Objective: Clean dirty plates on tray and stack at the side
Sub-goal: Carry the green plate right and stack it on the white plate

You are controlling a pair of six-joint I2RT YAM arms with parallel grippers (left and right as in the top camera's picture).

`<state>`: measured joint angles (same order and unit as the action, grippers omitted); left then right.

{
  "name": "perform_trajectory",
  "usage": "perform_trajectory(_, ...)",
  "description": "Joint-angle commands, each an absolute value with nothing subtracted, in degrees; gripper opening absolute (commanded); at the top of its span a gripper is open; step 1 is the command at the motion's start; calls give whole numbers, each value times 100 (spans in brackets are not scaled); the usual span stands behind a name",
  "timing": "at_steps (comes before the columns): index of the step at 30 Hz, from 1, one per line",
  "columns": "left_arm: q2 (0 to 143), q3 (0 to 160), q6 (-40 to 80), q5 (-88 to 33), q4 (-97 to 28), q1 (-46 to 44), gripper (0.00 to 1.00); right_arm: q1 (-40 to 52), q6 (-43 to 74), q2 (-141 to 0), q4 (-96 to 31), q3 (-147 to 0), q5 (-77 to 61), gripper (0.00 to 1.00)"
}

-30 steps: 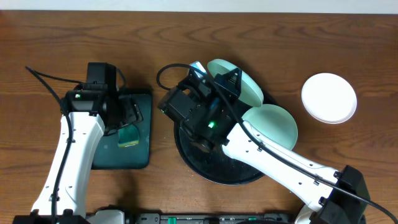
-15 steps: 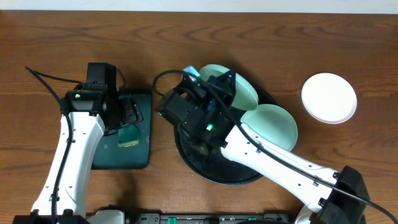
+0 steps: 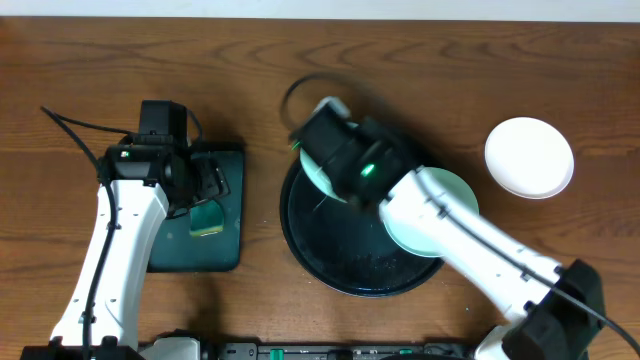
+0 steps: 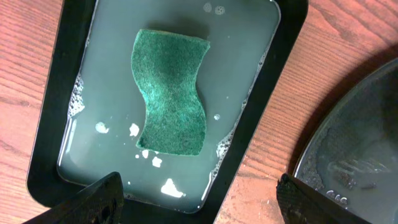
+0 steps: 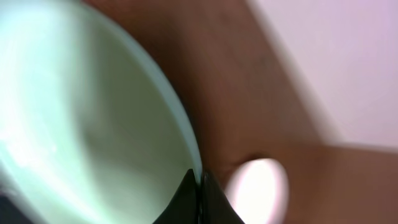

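The right end effector (image 5: 200, 190) is clamped on the thin rim of a glossy mint plate (image 5: 93, 124) over the round black tray's (image 3: 320, 250) far-left edge. A second mint plate (image 3: 462, 197) lies on the tray's right, and a white plate (image 3: 529, 157) sits apart on the wood-grain table (image 3: 500, 60). The left end effector (image 4: 199, 186) hangs open above a coarse, wavy green sponge (image 4: 171, 93) in a small tray's (image 4: 292, 37) cloudy water.

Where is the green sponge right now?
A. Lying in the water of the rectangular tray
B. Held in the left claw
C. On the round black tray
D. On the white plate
A: the sponge lies flat in the cloudy water of the rectangular tray, with nothing gripping it.
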<state>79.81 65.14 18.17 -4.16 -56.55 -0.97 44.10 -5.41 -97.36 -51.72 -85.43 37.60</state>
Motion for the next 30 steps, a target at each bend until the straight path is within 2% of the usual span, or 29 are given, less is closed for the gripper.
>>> perform_trajectory(1,7942,6495,1833,-408,-5673,-110,80,3409,1146,-9623,-5092,-8619,1518,1)
perform_trajectory(7,7942,6495,1833,-410,-5675,-110,80,1133,2255,-9623,-5059,-8619,-987,1)
perform_trajectory(11,7942,6495,1833,-410,-5675,-110,80,-148,2563,-9623,-5083,-8619,-1868,1)
perform_trajectory(15,7942,6495,1833,-408,-5673,-110,79,-1347,2777,-9623,-5433,-8617,-1769,1)
perform_trajectory(22,7942,6495,1833,-408,-5671,-110,80,-2812,3092,-9623,-5920,-8543,-921,1)
perform_trajectory(30,7942,6495,1833,-410,-5669,-110,80,-3750,3166,-9625,-5961,-8377,-617,1)
